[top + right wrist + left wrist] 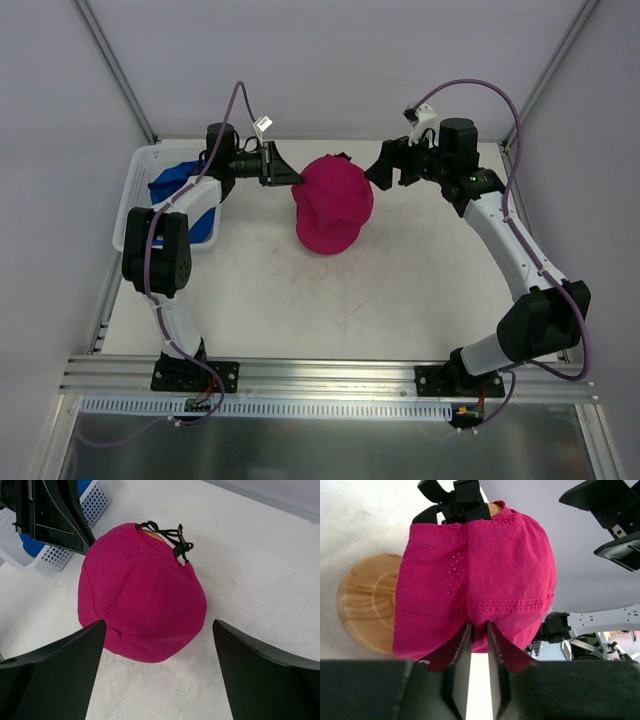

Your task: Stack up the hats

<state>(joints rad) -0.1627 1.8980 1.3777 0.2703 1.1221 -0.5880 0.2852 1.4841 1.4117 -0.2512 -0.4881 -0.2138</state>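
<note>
A magenta hat (pixel 333 204) sits mid-table over a round wooden disc (pixel 366 606), its black strap at the far side. My left gripper (pixel 298 181) is at the hat's left edge. In the left wrist view its fingers (pixel 461 645) are nearly closed, pinching a fold of the magenta fabric (pixel 479 580). My right gripper (pixel 378 170) is open and empty, just off the hat's far right side. In the right wrist view the hat (pixel 140 605) lies beyond the wide-spread fingers (pixel 60 670). A blue hat (pixel 178 184) lies in the basket at the left.
A white slatted basket (pixel 136 190) stands at the table's left edge, under my left arm; it also shows in the right wrist view (pixel 95 502). Metal frame posts rise at the back corners. Bare table lies in front of the hat.
</note>
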